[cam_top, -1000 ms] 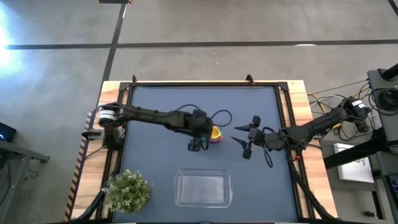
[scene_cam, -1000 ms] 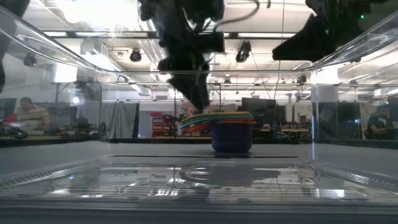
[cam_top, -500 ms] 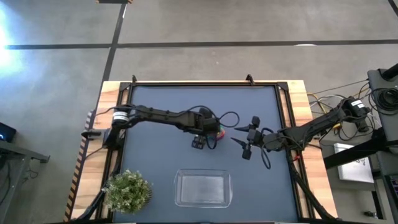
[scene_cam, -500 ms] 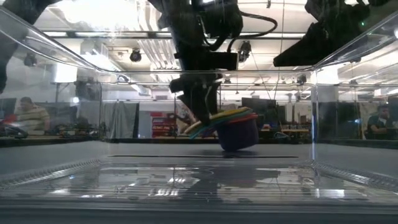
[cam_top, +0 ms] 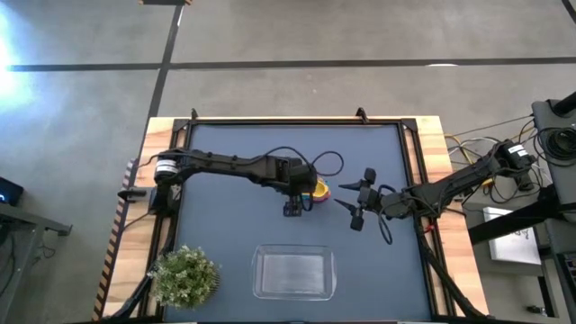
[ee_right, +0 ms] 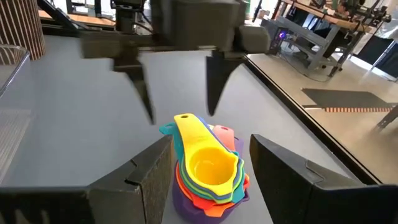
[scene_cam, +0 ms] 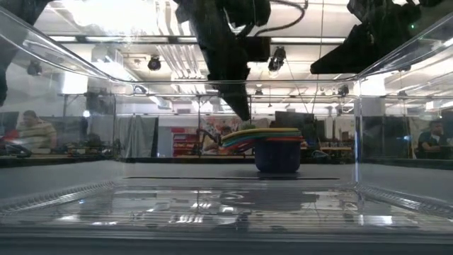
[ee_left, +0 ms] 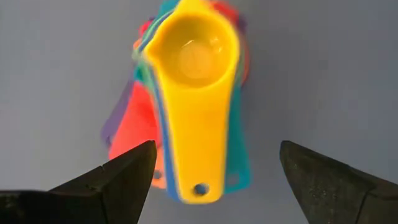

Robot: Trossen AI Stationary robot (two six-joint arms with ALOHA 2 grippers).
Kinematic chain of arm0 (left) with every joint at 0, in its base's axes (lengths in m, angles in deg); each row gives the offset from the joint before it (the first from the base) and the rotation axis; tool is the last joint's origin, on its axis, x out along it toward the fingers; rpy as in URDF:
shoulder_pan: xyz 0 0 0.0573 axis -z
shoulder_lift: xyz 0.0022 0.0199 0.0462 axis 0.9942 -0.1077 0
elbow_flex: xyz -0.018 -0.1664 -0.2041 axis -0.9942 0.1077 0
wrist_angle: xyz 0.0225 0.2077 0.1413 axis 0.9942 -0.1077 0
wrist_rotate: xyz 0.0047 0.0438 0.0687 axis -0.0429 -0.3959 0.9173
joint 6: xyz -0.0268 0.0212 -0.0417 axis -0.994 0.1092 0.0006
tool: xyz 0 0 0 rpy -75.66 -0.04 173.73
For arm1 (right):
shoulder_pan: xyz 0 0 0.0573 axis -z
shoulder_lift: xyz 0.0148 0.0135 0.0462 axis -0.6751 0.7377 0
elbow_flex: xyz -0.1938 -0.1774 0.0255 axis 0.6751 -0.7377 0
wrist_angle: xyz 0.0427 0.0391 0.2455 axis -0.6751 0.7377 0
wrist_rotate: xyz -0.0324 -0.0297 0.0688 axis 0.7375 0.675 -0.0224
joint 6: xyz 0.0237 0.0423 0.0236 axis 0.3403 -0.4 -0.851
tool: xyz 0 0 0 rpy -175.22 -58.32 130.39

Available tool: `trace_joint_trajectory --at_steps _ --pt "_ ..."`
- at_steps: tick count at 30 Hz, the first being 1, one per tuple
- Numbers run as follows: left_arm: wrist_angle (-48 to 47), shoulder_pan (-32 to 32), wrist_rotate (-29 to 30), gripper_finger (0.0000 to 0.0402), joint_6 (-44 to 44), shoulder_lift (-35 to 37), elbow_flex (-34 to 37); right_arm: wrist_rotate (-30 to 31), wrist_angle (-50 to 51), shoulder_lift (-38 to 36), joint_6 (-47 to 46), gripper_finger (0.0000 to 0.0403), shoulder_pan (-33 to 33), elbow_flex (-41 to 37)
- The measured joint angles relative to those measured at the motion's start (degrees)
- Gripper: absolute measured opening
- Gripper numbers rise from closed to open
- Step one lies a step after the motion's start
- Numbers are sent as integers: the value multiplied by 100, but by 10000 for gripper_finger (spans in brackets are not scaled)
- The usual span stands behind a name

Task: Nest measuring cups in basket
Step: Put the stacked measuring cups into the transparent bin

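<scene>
The measuring cups (ee_left: 194, 93) stand nested in one stack on the dark table mat, yellow on top, purple at the bottom (ee_right: 208, 174), with their handles fanned out. In the high view the cups (cam_top: 317, 191) sit mid-table. My left gripper (ee_left: 217, 149) hangs open just above the handles, one finger on either side, touching nothing; from the low view it is above the stack (scene_cam: 276, 147). My right gripper (cam_top: 354, 205) waits open to the right of the stack, higher than it. The clear basket (cam_top: 294, 273) lies flat at the near edge.
A bushy green plant (cam_top: 184, 274) stands at the table's near left corner, left of the basket. A raised frame (cam_top: 297, 121) runs around the mat. The low view looks through the basket's clear walls (scene_cam: 396, 57). People sit in the room behind.
My left gripper dipped onto the handles, and the stack tipped with its handle side down. The gripper then rose clear. The stack stands upright again, shifted slightly toward the table's right.
</scene>
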Motion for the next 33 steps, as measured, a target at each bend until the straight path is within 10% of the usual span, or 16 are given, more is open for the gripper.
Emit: trace_joint_trajectory --at_steps 33 --pt "633 -21 1069 353 1004 -618 7 7 -36 -2 14 201 2 0"
